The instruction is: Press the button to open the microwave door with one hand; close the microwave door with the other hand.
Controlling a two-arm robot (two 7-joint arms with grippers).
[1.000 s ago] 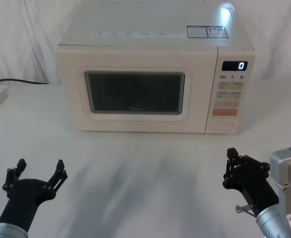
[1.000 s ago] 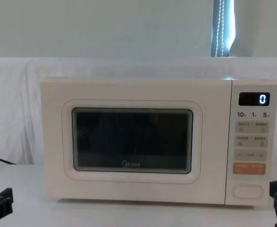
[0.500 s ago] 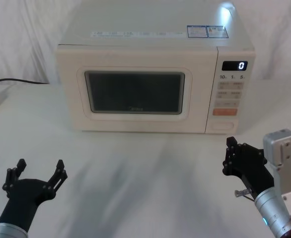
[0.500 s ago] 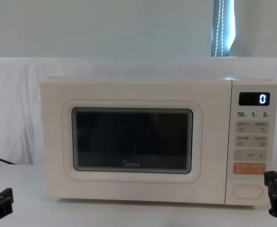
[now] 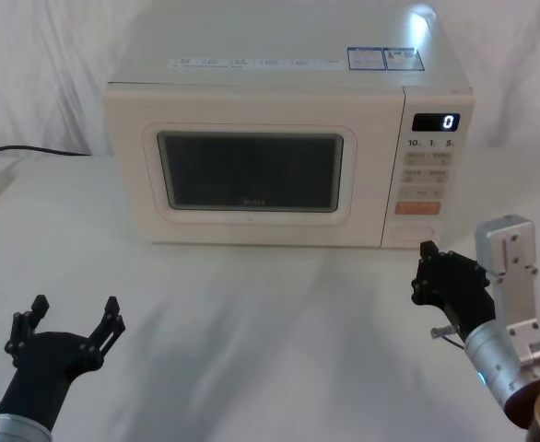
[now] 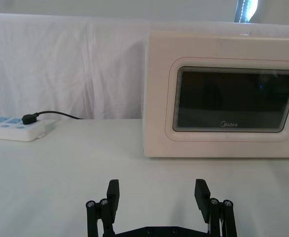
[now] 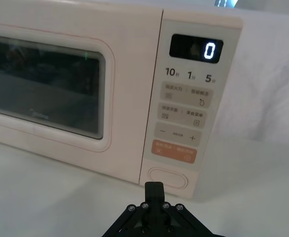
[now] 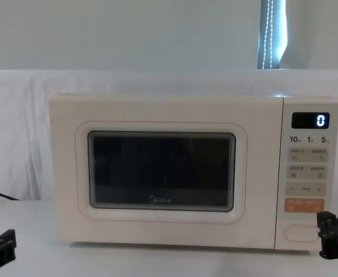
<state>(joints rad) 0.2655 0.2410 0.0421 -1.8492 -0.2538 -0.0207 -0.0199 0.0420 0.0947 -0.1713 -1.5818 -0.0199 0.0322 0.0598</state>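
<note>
The microwave (image 5: pixel 284 138) stands toward the far edge of the white-covered bench (image 5: pixel 252 313), a little right of its middle, with the microwave door (image 5: pixel 250 170) flush in its frame and the black display (image 5: pixel 436 122) reading 0. On the narrow control panel at the right, the button (image 7: pixel 168 178) sits lowest, just under the orange key (image 7: pixel 174 151). The right gripper (image 5: pixel 427 267) is raised just in front of that lower right corner of the oven, its black fingers drawn together into a point with nothing between them, aimed at the button but apart from it. The left gripper (image 5: pixel 72 318) hangs near the bench's near left corner, fingers spread wide and empty. A power strip (image 6: pixel 14 128) lies by the left edge, with a black cable (image 6: pixel 55 114) plugged in.
</note>
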